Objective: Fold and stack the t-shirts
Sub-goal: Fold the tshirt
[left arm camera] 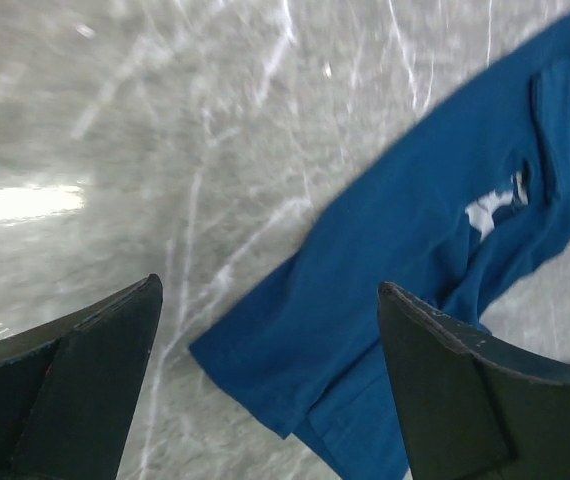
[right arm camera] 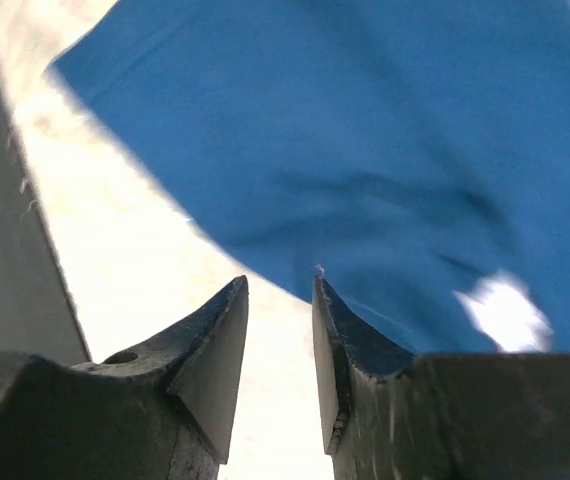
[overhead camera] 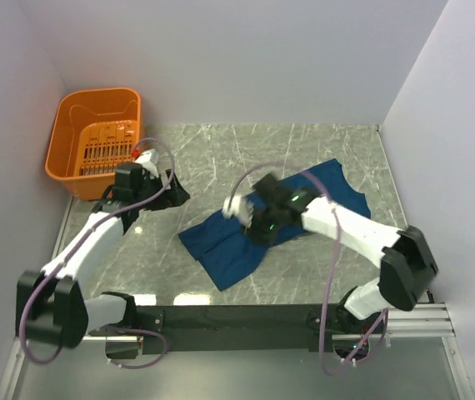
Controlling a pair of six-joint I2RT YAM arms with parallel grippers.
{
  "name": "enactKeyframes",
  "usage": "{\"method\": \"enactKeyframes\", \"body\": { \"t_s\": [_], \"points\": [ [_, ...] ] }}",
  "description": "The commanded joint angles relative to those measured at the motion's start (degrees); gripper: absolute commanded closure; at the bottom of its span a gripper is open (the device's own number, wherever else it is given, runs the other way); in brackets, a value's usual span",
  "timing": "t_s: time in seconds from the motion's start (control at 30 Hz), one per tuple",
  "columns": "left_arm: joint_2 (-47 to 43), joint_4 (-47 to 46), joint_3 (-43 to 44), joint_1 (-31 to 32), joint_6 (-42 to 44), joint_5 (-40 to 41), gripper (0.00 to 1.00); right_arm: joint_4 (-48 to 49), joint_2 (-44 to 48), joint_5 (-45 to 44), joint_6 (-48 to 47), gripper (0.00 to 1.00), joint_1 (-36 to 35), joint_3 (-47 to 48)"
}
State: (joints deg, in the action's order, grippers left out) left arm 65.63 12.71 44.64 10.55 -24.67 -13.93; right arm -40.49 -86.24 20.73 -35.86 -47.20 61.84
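Orange basket (overhead camera: 96, 146) sits at the far-left corner of the grey marble tabletop (overhead camera: 221, 154), well apart from the work.

Left gripper (overhead camera: 171, 192) hovers to the near right of the basket, short of the cloth. Its wrist view shows the fingers (left arm camera: 85, 370) spread wide with nothing between them, bare tabletop below and the shirt's corner ahead.

Blue t-shirt (overhead camera: 221, 250) lies centre-right, flat on the tabletop, a diagonal band running near-left to far-right. Looks partly doubled over lengthwise, creased, with a sliver of white print (left arm camera: 490, 208) showing at an overlap.

Right gripper (overhead camera: 261, 223) is over the middle of the shirt. Its fingers (right arm camera: 215, 340) are nearly together with a narrow slit between them, no cloth pinched as far as I can see.

Progress, my read: early-to-mid. One rough lengthwise fold maybe in — edges not squared, no compact packet yet. Left to do: flatten, fold across, square up. Only one shirt in view, so stacking amounts to setting the packet down neatly.
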Motion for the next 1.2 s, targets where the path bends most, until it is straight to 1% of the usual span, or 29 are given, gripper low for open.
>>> {"method": "enactKeyframes", "body": {
  "t_s": [0.0,0.03,0.07,0.1,0.13,0.17,0.2,0.23,0.27,0.3,0.4,0.5,0.6,0.67,0.97,1.03,1.17],
  "points": [
    [5.55,-3.75,5.09,0.79,2.33,-7.59,0.08,-2.49,4.76,3.79,4.46,0.6,9.9,4.6],
    [7.13,-3.05,7.28,1.4,2.78,-7.77,0.08,-2.05,5.2,2.75,5.96,0.6,15.85,4.08],
    [10.63,-2.0,8.43,2.97,3.3,-7.69,0.09,-0.22,5.64,1.0,7.8,0.61,19.48,3.46],
    [12.23,-1.03,9.57,3.86,4.53,-7.17,0.1,0.84,5.64,-0.5,11.3,0.61,22.56,2.76],
    [13.99,0.81,11.5,4.91,5.32,-6.9,0.1,1.81,5.64,-1.82,12.9,0.62,25.37,1.28],
    [16.87,1.52,12.3,7.27,6.29,-6.37,0.1,4.52,5.55,-6.36,14.92,0.62,30.45,0.3],
    [18.21,2.14,13.01,8.25,6.73,-5.5,0.11,5.59,5.12,-9.1,18.68,0.63,32.24,-0.4],
    [19.44,3.19,14.06,9.22,7.0,-5.06,0.11,5.86,4.5,-11.48,19.76,0.63,33.82,-0.76],
    [21.63,3.55,14.42,10.88,7.26,-4.62,0.12,6.64,2.76,-15.94,21.08,0.63,36.1,-0.85],
    [22.61,3.9,15.03,11.51,7.7,-3.74,0.12,7.17,1.44,-18.42,23.7,0.63,37.08,-0.76],
    [25.69,5.48,15.74,13.53,8.23,-2.59,0.13,7.44,-4.63,-22.47,26.26,0.66,40.77,1.26],
    [27.27,7.15,16.27,14.5,8.67,-0.66,0.13,7.88,-10.08,-23.71,26.02,0.71,43.5,4.24],
    [28.15,8.12,15.83,14.59,8.85,1.01,0.13,8.41,-14.74,-24.68,24.87,0.71,44.73,7.14],
    [28.85,8.21,15.39,14.68,8.85,1.89,0.13,7.97,-17.98,-24.95,24.26,0.71,45.09,9.43],
    [32.46,9.09,14.24,14.68,8.06,3.03,0.14,6.57,-27.13,-24.86,21.09,0.72,45.18,17.77],
    [32.02,9.0,13.72,14.59,7.79,4.18,0.14,5.87,-29.76,-24.6,20.48,0.73,45.18,21.11],
    [28.43,8.47,13.36,14.59,7.53,5.93,0.13,2.62,-34.52,-23.55,19.51,0.73,45.09,28.14]
  ]
}}
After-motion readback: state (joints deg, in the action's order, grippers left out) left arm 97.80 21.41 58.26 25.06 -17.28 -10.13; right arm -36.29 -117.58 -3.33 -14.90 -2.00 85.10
